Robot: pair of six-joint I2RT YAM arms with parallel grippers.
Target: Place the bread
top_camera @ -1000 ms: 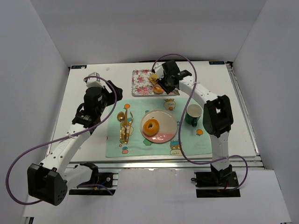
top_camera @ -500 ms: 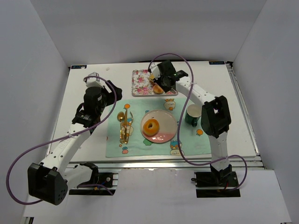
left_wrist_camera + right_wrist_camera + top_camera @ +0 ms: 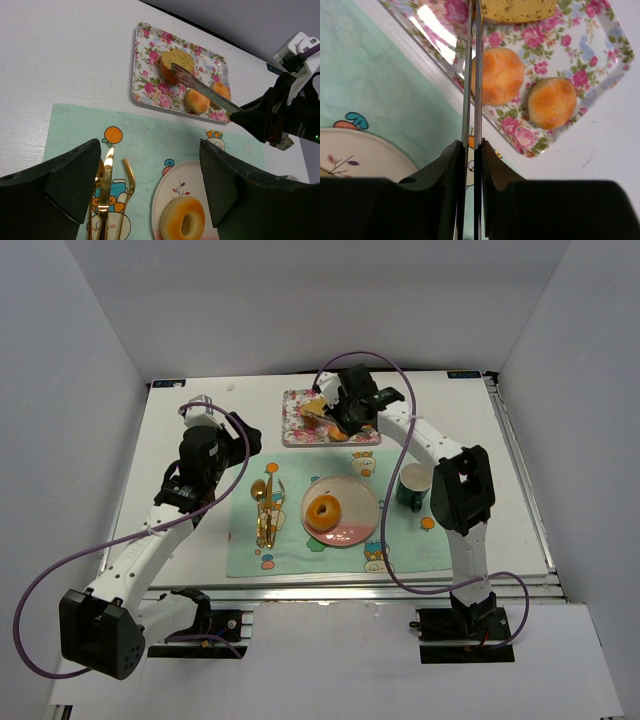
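A floral tray [image 3: 298, 425] at the back holds a yellow cake slice [image 3: 316, 405] and two round buns [image 3: 502, 75] [image 3: 551, 101]. My right gripper [image 3: 350, 412] is shut on a pair of metal tongs [image 3: 472, 75]. The tongs' blades are nearly closed and reach over one bun to the edge of the cake slice [image 3: 176, 61]. Nothing is between the blades. A ring-shaped bread [image 3: 323, 511] lies on the pink plate [image 3: 362, 520]. My left gripper [image 3: 148, 150] is open and empty above the bare table, left of the tray.
A green cup [image 3: 413, 485] stands right of the plate. Gold cutlery [image 3: 263, 510] lies on the teal placemat [image 3: 300, 555] left of the plate. White walls enclose the table on three sides.
My right arm has swung left along the tray, and the cake slice has shifted left with the tongs' tips. My left arm has not moved.
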